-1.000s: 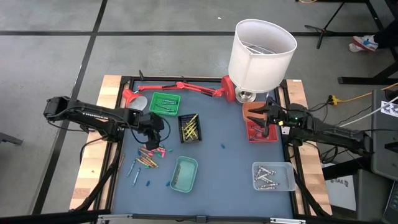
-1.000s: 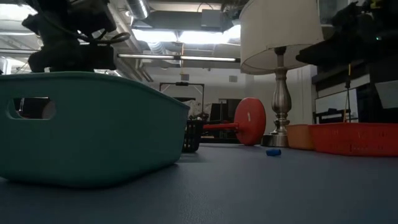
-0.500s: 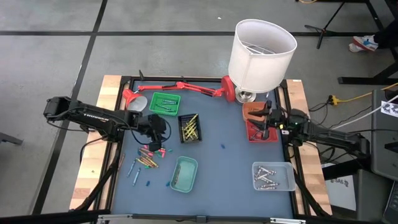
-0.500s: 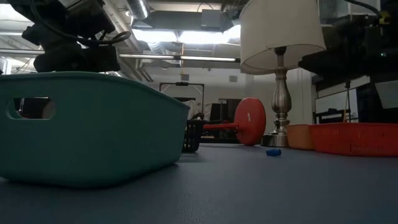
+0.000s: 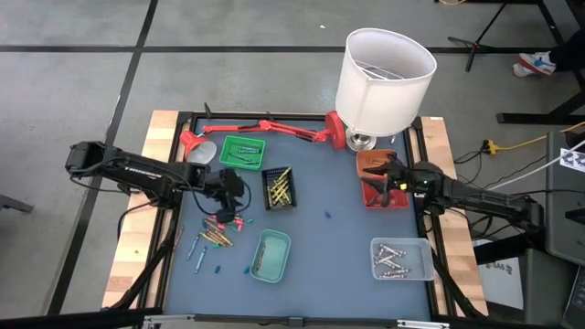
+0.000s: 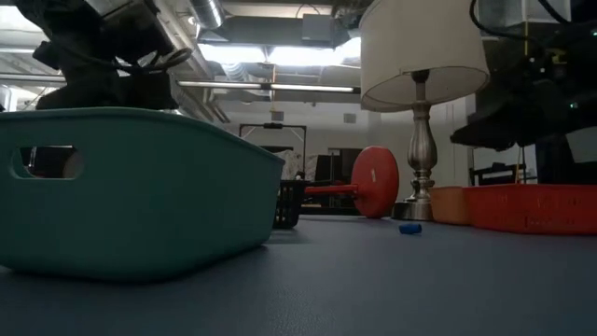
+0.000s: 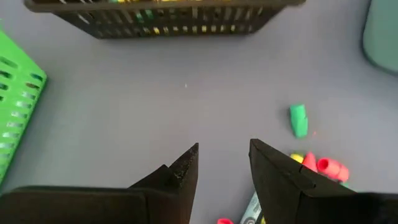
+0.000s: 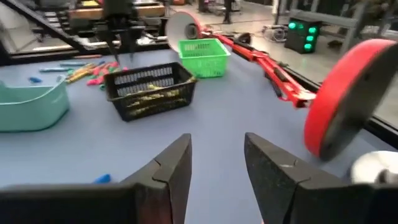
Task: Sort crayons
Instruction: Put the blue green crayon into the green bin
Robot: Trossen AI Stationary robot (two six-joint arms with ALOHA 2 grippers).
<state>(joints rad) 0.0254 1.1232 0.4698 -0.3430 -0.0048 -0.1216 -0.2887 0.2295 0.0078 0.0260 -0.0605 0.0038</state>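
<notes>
We hold our left gripper (image 7: 222,163) spread just above the loose crayons (image 5: 218,232), ready to pinch one, while our right gripper (image 8: 216,163) hangs spread and empty over the red tray (image 5: 388,198).

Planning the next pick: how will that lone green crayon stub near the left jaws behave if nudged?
The green crayon stub looks short and round, so it would probably roll. It seems light, likely skidding on the smooth table. Lying apart from the pink crayons, it should move alone.
</notes>
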